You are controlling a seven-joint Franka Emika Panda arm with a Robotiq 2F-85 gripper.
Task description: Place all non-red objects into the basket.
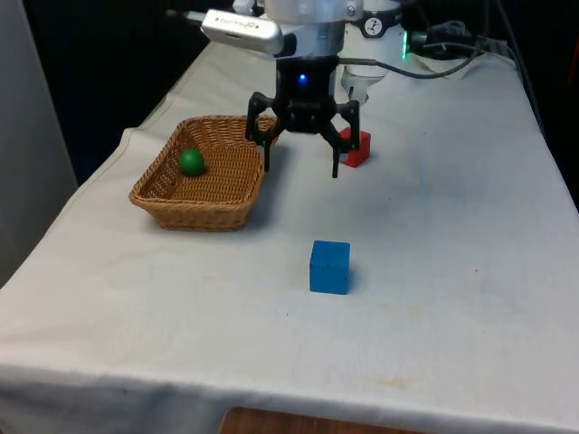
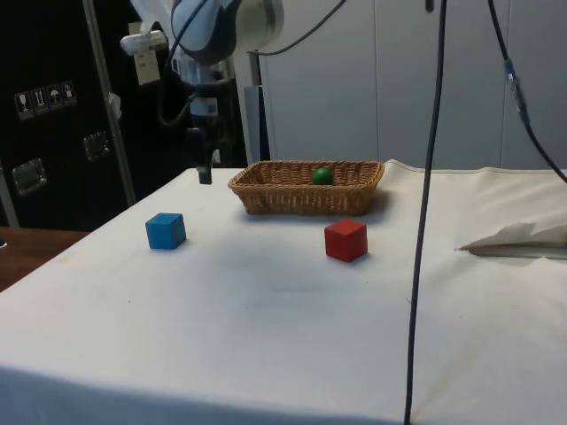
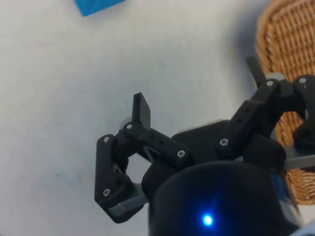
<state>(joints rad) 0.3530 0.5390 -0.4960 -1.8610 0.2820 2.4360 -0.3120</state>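
The gripper (image 1: 301, 169) is partly hiding the red cube (image 1: 358, 147) behind it, hanging fingers-down, spread wide and empty, just beside the basket (image 1: 181, 206) holding the green ball (image 1: 191, 162); the blue cube (image 1: 329, 267) is sitting apart, nearer the camera

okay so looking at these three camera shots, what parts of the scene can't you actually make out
- Red cube: in the front view the tool hangs in front of it and hides its near side.
- Blue cube: in the wrist view the picture's edge cuts most of it off.
- Basket: in the wrist view the tool's body covers part of it, so its inside is hidden there.
- Green ball: in the side view the basket's rim hides its lower part.
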